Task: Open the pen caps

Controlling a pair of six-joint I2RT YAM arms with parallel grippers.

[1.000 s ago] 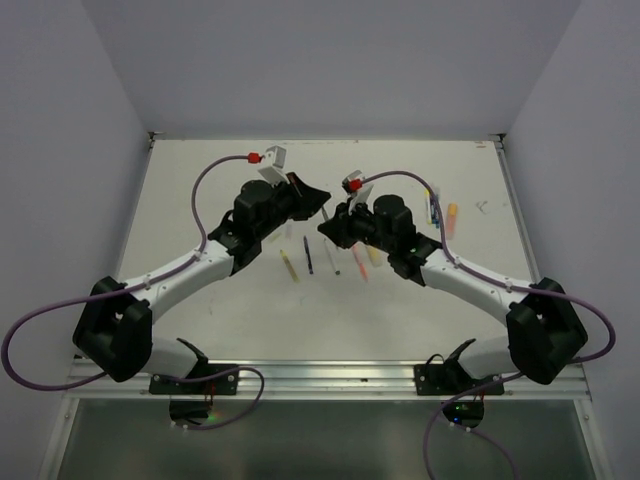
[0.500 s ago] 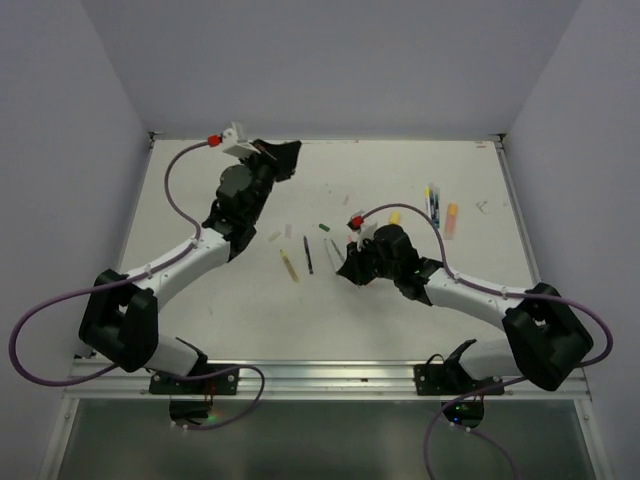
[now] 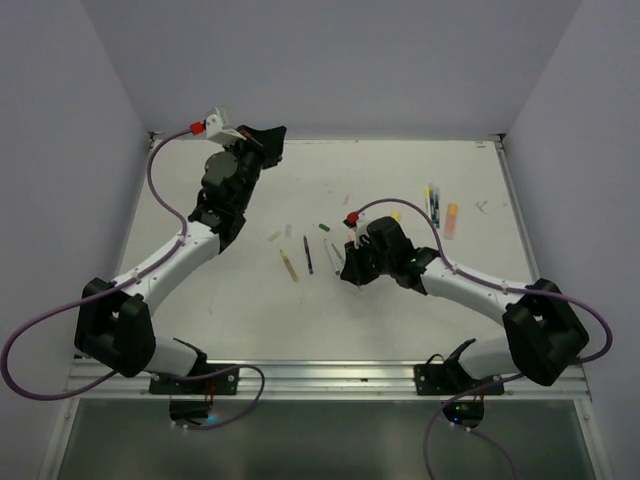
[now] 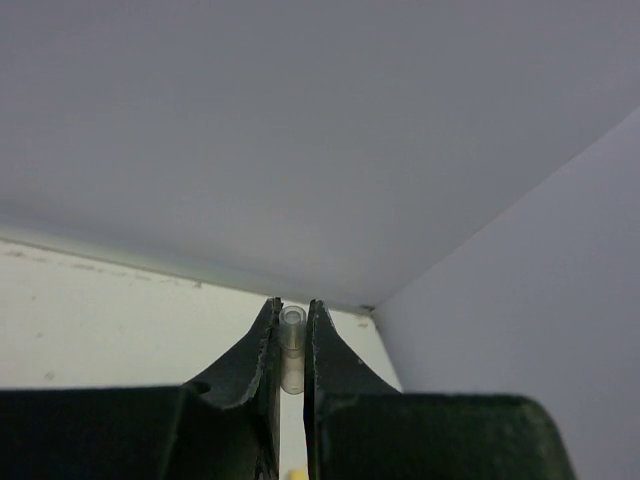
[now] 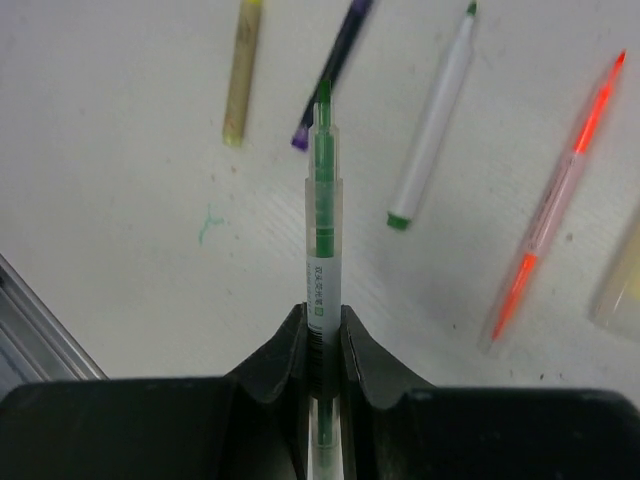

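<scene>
Left jaws carried clear cap [image 4: 291, 345] from green pen [image 5: 323, 230].

Your left gripper [image 3: 270, 138] has pulled away from the middle and swung up to the back wall [image 3: 330, 80], taking the clear cap [image 4: 291, 345] with it. Your right gripper [image 3: 350, 271] has dropped low over the table [image 3: 400, 310] with the green pen [image 5: 322, 220].

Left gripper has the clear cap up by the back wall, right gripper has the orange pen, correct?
No: the right gripper is shut on the green pen, as the right wrist view shows. The left gripper does hold the clear cap.
</scene>
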